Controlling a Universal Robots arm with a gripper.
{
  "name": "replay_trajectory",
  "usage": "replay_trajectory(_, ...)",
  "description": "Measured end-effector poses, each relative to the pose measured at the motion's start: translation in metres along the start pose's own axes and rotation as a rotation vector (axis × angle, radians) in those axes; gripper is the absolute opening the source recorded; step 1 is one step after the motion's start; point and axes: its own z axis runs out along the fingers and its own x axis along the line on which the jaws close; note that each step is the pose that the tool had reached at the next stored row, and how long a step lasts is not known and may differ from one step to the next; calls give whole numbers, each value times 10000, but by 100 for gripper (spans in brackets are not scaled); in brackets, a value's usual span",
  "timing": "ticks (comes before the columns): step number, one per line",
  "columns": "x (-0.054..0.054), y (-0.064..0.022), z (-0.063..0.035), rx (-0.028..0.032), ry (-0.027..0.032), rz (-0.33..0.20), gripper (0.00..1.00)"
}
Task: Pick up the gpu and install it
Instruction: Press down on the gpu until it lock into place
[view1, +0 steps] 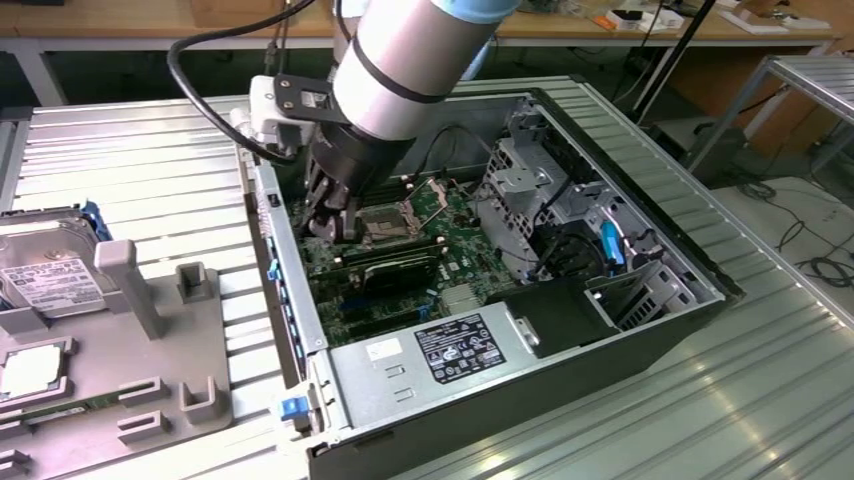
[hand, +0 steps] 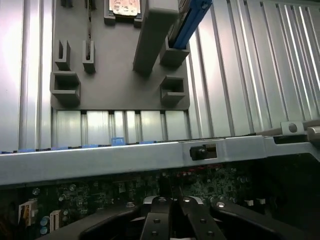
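Here | ribbed metal table (view1: 147, 170) | wooden benches (view1: 561, 30) behind

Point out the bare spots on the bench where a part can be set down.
Bare ribbed bench lies behind the grey fixture tray, left of the computer case in the exterior view. More is free at the exterior view's right of the case. Crowded: the tray, holding the hard drive, and the case interior, where the hand sits.
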Motion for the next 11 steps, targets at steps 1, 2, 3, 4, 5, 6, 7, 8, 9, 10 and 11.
replay_trajectory(1, -2, -14, -4, -252, 311, 122, 11)
replay_trajectory(2, -2, -27, -6, -404, 517, 178, 11)
replay_trajectory(3, -3, -40, -8, -430, 567, 163, 11)
replay_trajectory(4, -4, -51, -9, -435, 580, 141, 11)
replay_trajectory(5, -4, -61, -8, -438, 586, 117, 11)
replay_trajectory(6, -4, -69, -8, -442, 593, 97, 11)
replay_trajectory(7, -4, -82, -11, -447, 615, 78, 11)
replay_trajectory(8, -5, -88, -13, -527, 813, 147, 11)
replay_trajectory(9, -2, -98, -14, -588, 1009, 198, 11)
replay_trajectory(10, 1, -103, -15, -589, 1057, 194, 11)
replay_trajectory(11, 5, -109, -16, -592, 1070, 182, 11)
